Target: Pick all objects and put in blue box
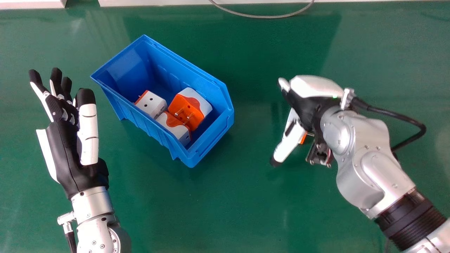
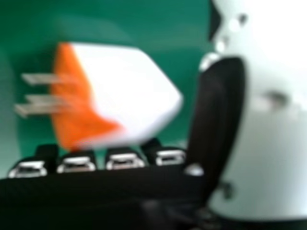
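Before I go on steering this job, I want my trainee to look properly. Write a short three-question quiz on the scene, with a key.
1. Multiple choice: how many plug adapters lie in the blue box?
A) two
B) three
C) four

2. True or false: the right hand is at a loose adapter outside the box.

3. Fill in the missing word: the left hand, to the left of the box in the head view, has its fingers ____ (straight or curled round something).

Key: 1 B; 2 true; 3 straight.
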